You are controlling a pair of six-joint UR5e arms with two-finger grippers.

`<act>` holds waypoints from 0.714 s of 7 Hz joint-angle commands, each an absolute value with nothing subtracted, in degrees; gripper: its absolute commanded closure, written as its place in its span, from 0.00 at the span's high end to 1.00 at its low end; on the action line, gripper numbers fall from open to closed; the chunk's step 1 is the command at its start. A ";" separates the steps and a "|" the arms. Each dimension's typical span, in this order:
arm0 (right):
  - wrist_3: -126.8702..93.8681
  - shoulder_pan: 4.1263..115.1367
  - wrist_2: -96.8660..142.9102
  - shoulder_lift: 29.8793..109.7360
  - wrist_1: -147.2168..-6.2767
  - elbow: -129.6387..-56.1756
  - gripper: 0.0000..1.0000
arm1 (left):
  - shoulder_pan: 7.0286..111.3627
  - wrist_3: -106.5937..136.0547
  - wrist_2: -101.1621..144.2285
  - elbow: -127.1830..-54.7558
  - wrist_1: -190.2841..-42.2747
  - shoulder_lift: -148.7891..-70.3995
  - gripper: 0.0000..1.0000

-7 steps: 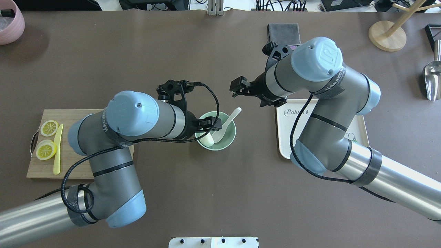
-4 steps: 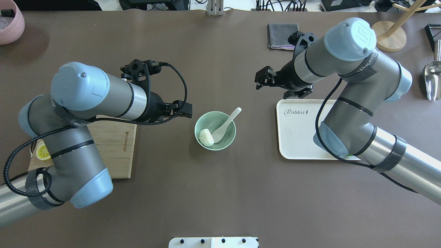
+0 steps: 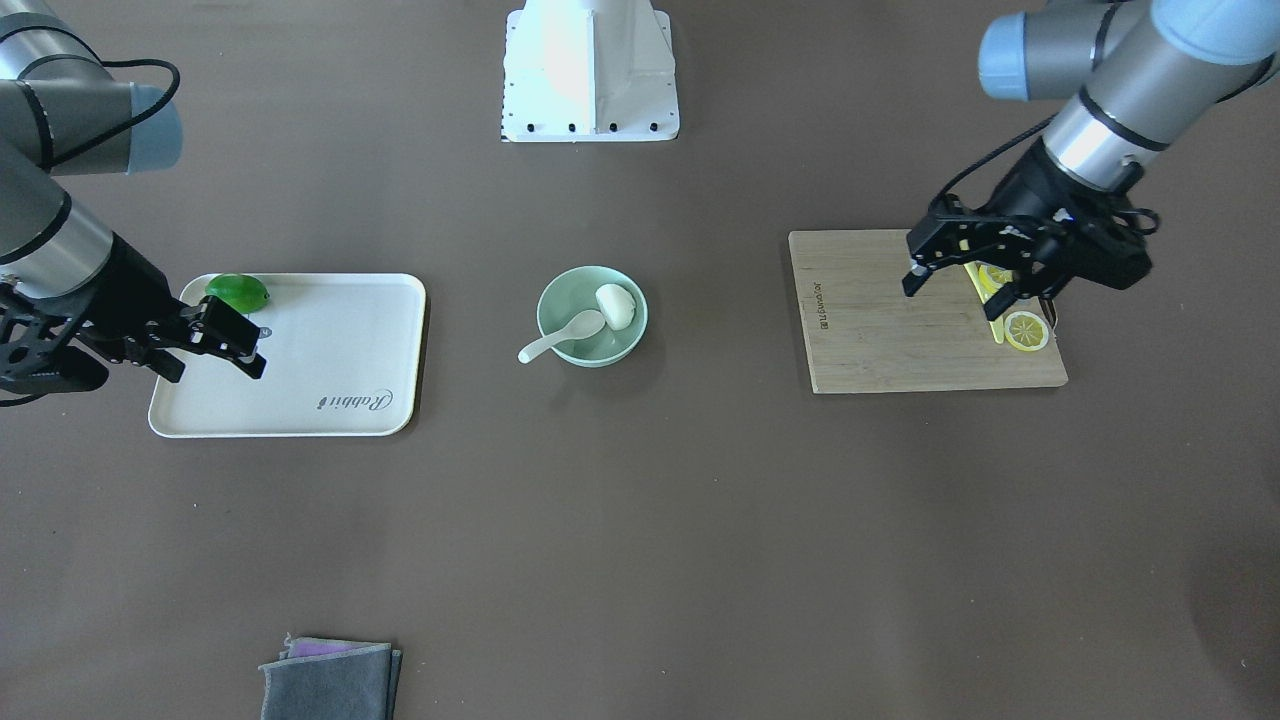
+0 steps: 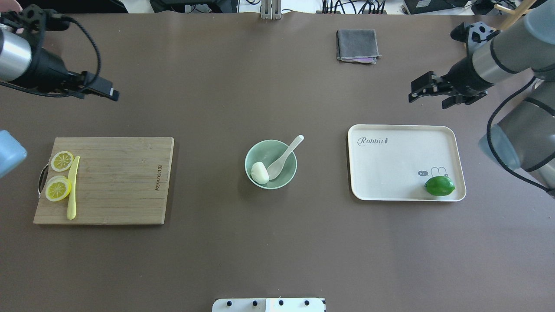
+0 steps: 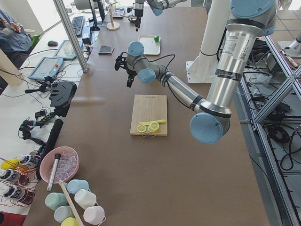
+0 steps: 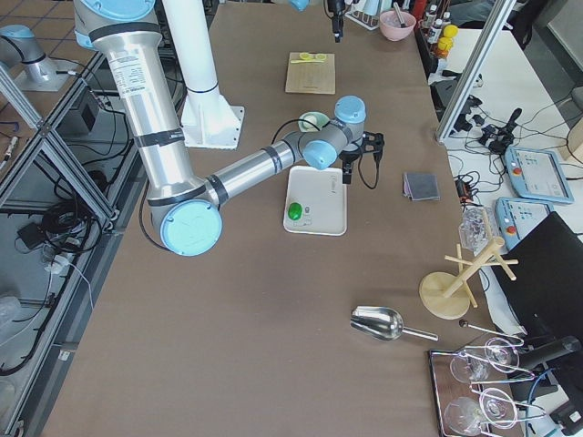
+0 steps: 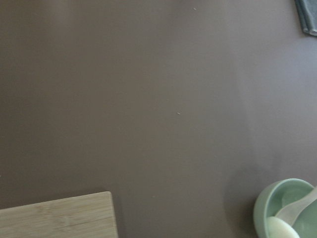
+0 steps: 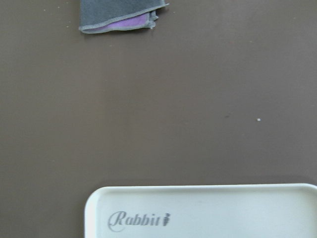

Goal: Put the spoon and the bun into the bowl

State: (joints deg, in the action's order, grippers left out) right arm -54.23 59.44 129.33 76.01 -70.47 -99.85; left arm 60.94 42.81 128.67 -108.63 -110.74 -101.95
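The pale mint-green bowl (image 4: 289,173) (image 3: 560,297) stands at the table's middle. The white bun (image 4: 260,172) (image 3: 615,305) lies inside it. The white spoon (image 4: 285,156) (image 3: 560,337) rests with its scoop in the bowl and its handle over the rim. My left gripper (image 4: 112,94) (image 3: 952,300) is open and empty, raised far to the left above the cutting board's side. My right gripper (image 4: 414,93) (image 3: 256,350) is open and empty, raised beyond the tray's far edge. The left wrist view shows the bowl (image 7: 262,210) at its lower right corner.
A wooden cutting board (image 4: 117,182) holds lemon slices (image 4: 58,189) and a yellow knife (image 4: 73,188). A cream tray (image 4: 390,164) holds a lime (image 4: 439,186). A grey cloth (image 4: 357,45) lies at the far side, and a wooden stand and a metal scoop sit at the far right.
Both arms have drawn back from the bowl, the left one far to the left and the right one far to the right. The bun and spoon stay in the bowl.
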 commanded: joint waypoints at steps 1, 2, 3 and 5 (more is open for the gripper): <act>-38.75 67.28 132.08 84.51 -70.31 -100.02 1.00 | 70.54 25.21 129.90 -108.28 -110.83 -92.24 0.98; -30.06 71.67 134.36 87.77 -70.40 -99.76 1.00 | 73.27 20.09 129.90 -108.37 -111.09 -88.20 0.98; -24.58 74.85 135.08 90.33 -70.49 -99.76 1.00 | 74.34 16.91 127.64 -108.20 -113.09 -83.89 0.98; -19.61 78.47 135.44 93.24 -70.49 -100.02 1.00 | 76.55 17.23 124.63 -107.93 -116.28 -82.19 0.98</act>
State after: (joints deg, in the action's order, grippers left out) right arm -22.97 76.00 135.02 91.46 -70.47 -99.82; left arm 75.41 17.77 125.93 -108.03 -114.86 -83.89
